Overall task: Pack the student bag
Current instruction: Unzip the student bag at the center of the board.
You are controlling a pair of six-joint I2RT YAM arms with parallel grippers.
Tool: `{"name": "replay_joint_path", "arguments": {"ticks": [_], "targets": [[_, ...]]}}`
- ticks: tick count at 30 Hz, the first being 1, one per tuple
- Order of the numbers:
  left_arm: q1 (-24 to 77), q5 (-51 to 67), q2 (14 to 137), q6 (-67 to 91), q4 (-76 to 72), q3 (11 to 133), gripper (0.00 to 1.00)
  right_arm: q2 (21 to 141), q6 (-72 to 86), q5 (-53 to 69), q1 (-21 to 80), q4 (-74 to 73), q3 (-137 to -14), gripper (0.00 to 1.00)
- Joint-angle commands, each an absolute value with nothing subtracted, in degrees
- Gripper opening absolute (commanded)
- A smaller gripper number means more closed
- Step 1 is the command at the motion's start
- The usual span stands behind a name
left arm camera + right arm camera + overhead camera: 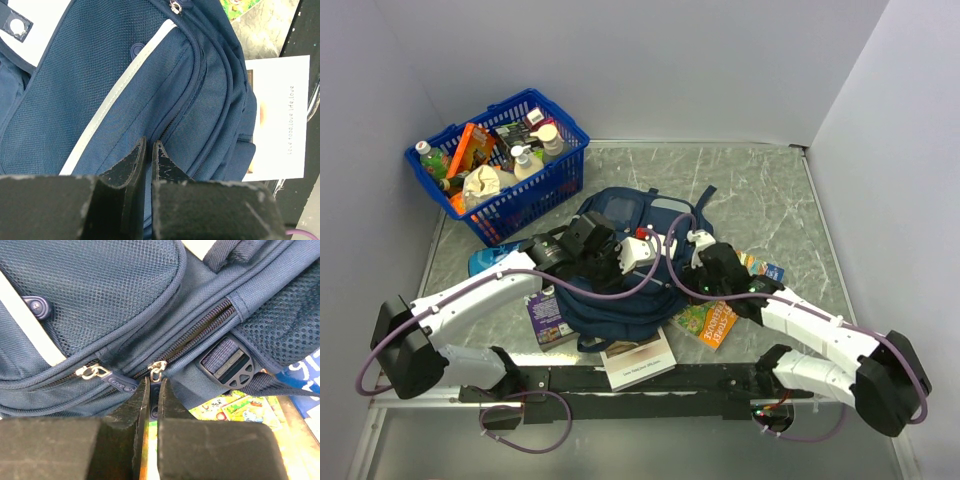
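The student bag (620, 305), navy with a pale stripe, lies flat in the middle of the table between both arms. My left gripper (623, 262) rests on its front. In the left wrist view that gripper (149, 145) is shut, pinching navy fabric of the bag (100, 90) beside a zip seam. My right gripper (695, 262) is at the bag's right side. In the right wrist view it (156, 387) is shut on the blue pull tab under a metal zip slider (159, 365). This zip looks partly open. A second pull tab (107, 377) lies free to the left.
A blue plastic basket (530, 203) with bottles and packets stands at the back left. Round the bag lie a purple book (548, 315), a white booklet (638, 362), a colourful picture book (708, 322) and a blue item (490, 260). Walls close in on three sides.
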State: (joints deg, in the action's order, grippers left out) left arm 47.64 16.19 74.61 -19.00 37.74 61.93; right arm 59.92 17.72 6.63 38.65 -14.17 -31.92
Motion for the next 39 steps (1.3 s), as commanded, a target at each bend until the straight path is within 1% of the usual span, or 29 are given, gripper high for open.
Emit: {"name": "replay_joint_path", "arguments": {"ticks": [1,5,10,16,21,24,27,29,32,36,39], "targets": [[47.11,15.9,74.09,-16.44,37.09,64.07,0.01,55.9,19.77,0.9,40.25,-16.43,-31.82,0.0],[47.11,15.74,74.79,-14.51,36.12,65.12,0.01,53.62,21.61,-0.96,42.18,-18.01,-31.99,0.0],[46.93,16.61,76.81,-13.01,35.77,68.28,0.01,51.59,25.22,-1.58,47.1,-17.58,-31.12,0.0],[46.93,17.05,81.82,-11.69,36.3,77.94,0.01,52.21,29.97,-3.51,51.23,-16.97,-31.29,0.0],[48.59,15.91,83.14,-10.99,36.56,78.58,0.01,49.49,31.38,-6.32,52.21,-17.75,-34.53,0.0],[49.83,14.5,82.97,-10.55,36.39,77.26,0.01,45.54,32.08,-7.03,52.29,-17.05,-35.59,0.0],[50.18,14.24,83.75,-9.23,37.87,77.25,0.01,43.33,35.16,-13.87,54.57,-19.5,-37.61,0.0],[50.62,13.71,84.81,-8.79,39.37,78.22,0.01,44.2,35.16,-15.12,55.28,-20.91,-39.8,0.0],[51.67,11.78,86.22,-8.44,39.38,79.01,0.01,47.53,34.72,-11.78,56.07,-20.13,-41.91,0.0],[52.03,10.46,88.14,-7.56,38.5,81.73,0.01,50.27,34.19,-12.66,60.54,-21.88,-44.64,0.0],[52.03,9.23,90.35,-6.07,38.23,84.02,0.01,50.98,34.28,-12.48,61.69,-25.04,-46.66,0.0]]}}
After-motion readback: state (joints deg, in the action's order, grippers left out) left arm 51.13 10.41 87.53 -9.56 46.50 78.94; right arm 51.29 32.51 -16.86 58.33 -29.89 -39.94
